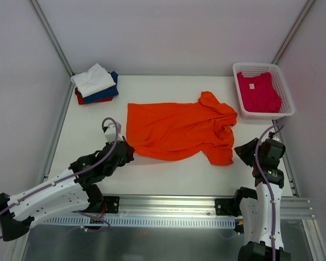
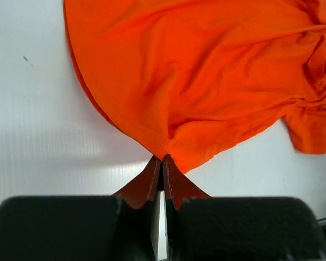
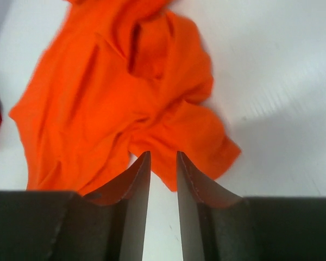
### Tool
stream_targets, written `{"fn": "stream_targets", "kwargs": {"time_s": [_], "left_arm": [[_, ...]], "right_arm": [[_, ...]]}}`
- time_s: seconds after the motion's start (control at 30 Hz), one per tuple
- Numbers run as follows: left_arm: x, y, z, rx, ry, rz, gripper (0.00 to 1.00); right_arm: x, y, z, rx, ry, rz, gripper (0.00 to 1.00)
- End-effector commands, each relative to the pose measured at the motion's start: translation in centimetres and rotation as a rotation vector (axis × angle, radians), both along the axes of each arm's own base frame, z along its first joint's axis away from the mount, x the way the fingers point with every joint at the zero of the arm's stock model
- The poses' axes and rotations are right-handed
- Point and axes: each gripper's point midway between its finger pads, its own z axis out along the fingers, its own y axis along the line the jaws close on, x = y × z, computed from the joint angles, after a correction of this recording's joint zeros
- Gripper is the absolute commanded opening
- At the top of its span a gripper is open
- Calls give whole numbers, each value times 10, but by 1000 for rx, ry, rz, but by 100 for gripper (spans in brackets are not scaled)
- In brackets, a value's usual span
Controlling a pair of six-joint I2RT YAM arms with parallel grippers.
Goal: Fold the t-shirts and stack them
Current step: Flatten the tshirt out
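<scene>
The bright orange t-shirt [image 1: 176, 130] lies spread and rumpled in the middle of the table; it also shows in the left wrist view [image 2: 195, 76] and in the right wrist view [image 3: 108, 92]. My left gripper [image 1: 128, 152] [image 2: 162, 159] is shut on the shirt's near left hem corner. My right gripper [image 1: 243, 152] [image 3: 163, 155] is open, just short of the shirt's near right sleeve, not touching it. A magenta-pink t-shirt [image 1: 257, 92] with a white label lies in the basket. Folded white [image 1: 94, 79], navy [image 1: 106, 93] and red [image 1: 82, 100] shirts are stacked at the back left.
The white mesh basket [image 1: 286, 98] stands at the back right corner. Walls enclose the table on the left, back and right. An aluminium rail [image 1: 168, 209] runs along the near edge by the arm bases.
</scene>
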Motion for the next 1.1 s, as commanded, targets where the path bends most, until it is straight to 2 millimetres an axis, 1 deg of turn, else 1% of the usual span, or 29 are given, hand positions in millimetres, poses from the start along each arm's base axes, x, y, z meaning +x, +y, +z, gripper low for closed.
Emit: {"fn": "stream_targets", "kwargs": {"time_s": [0.0,0.03,0.1,0.13,0.23,0.37,0.5,0.73,1.0,1.07], "left_arm": [[-2,2,-10,4,16,11,0],[-3,3,-14,11,21,12,0],[-3,3,-15,6,23,13,0],[-4,4,-19,12,29,13,0],[-5,6,-23,11,35,20,0],[-6,7,-27,13,41,22,0],[-7,9,-30,13,42,22,0],[-7,11,-30,5,40,23,0],[-9,10,-31,0,44,15,0],[-10,10,-31,-3,46,10,0]], "right_arm": [[-14,7,-38,79,93,-26,30],[-21,11,-58,105,135,-29,31],[-25,15,-73,141,162,-40,35],[-31,17,-87,157,192,-43,37],[-35,20,-101,177,216,-48,42],[-37,20,-110,181,240,-55,45],[-38,18,-119,191,265,-71,45],[-31,15,-122,193,252,-81,45],[-21,15,-121,206,226,-75,34],[-20,15,-122,210,230,-75,29]]}}
